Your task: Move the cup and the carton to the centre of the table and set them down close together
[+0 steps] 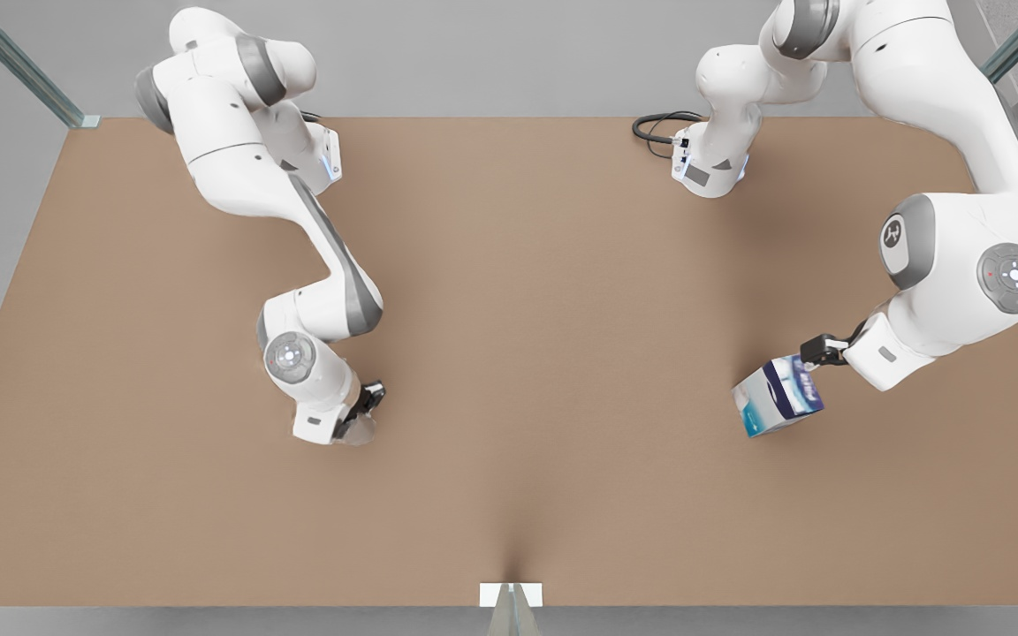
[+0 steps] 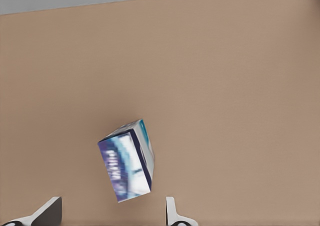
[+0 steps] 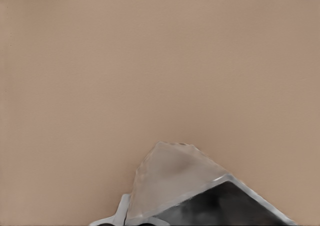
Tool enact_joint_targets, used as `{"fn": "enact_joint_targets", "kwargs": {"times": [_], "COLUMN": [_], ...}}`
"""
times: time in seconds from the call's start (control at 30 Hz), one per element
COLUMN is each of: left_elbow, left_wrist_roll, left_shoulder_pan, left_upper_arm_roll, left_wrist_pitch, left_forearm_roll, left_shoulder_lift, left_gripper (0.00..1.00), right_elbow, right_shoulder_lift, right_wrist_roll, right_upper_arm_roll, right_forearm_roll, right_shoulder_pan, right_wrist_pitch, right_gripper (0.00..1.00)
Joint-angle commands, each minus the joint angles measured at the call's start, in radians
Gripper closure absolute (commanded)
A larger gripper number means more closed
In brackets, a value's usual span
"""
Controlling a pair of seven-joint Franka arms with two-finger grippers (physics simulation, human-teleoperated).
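Brown table (image 1: 509,353) fills most of the front view, with both arms reaching over it. Next is the carton (image 1: 778,399), on the front view's right side, tipped at a slant. The left end effector (image 1: 818,352) is just above its top corner. Its fingers are spread wide, with nothing in the gap between them. Smaller is the cup (image 1: 360,431), low over the table on the front view's left, well apart from the carton. The right end effector (image 1: 370,399) is closed on the cup's wall.
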Motion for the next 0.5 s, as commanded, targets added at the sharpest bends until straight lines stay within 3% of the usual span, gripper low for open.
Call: {"fn": "enact_joint_targets", "kwargs": {"times": [0.0, 0.17, 0.47], "left_elbow": [0.0, 0.0, -0.002], "left_wrist_roll": [0.0, -0.006, -0.008], "left_shoulder_pan": [0.0, 0.001, 0.003], "left_upper_arm_roll": [0.0, 0.0, 0.003], "left_wrist_pitch": [-0.001, 0.001, 0.007], "left_forearm_roll": [0.001, 0.003, 0.01], "left_shoulder_lift": [0.0, 0.003, 0.005], "left_gripper": [0.0, 0.0, 0.0], "right_elbow": [0.033, 0.285, 0.389], "right_shoulder_lift": [0.021, 0.214, 0.305], "right_wrist_roll": [0.008, 0.119, 0.286], "right_upper_arm_roll": [0.0, -0.003, -0.003], "right_forearm_roll": [-0.01, -0.037, -0.036], "right_shoulder_pan": [0.015, 0.135, 0.316], "right_wrist_pitch": [-0.004, -0.021, -0.004], "right_gripper": [0.79, 0.79, 0.79]}}
